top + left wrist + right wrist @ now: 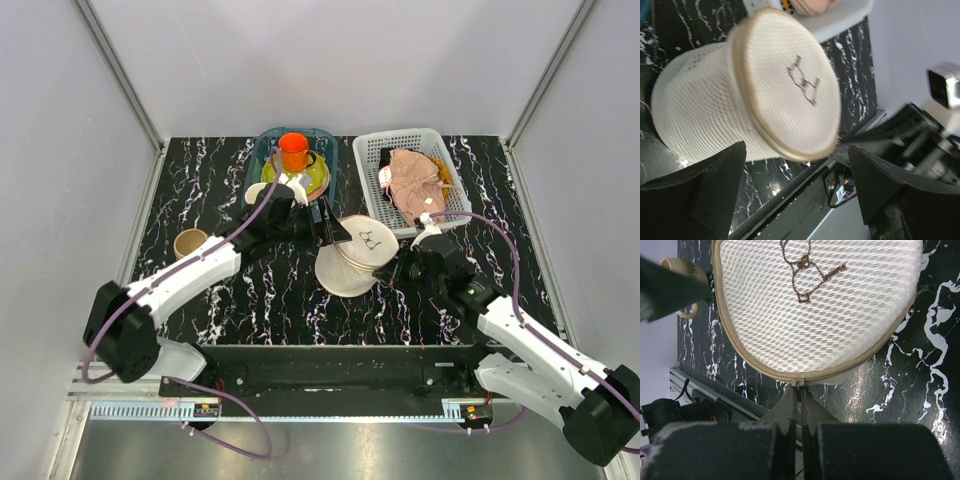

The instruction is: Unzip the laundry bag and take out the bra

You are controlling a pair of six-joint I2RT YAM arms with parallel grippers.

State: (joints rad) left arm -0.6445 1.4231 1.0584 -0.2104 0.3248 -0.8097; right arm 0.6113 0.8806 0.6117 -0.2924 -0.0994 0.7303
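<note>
A black, white-veined table (260, 300) carries a tan cup (189, 242) at far left, standing alone and well apart from everything else. The left arm reaches past it toward the centre. Behind that arm, at the back of the table, a clear blue bin (327, 136) holds a yellow-green plate (315, 178) with an orange cup (293, 150) upright on it.

The left fingers (705, 190) stand wide apart and hold nothing. They point at the laundry bag (362, 255) from just beside it, without touching it in the wrist view.

The cream mesh bag lies near the middle of the table, just in front of the bin and the basket, between the two sets of fingers. It stands on its base, leaning, with its round printed face, marked by a small spectacles print (371, 239), turned up and outward. What it holds cannot be made out through the mesh. The tan zip seam around that face looks closed along the part in view.

The right fingers (790, 415) are pressed together, pinching the small metal zip pull (798, 384) at the rim of the printed face.

Back right, a white lattice basket (370, 150) holds a crumpled pale pink cloth (413, 180).
</note>
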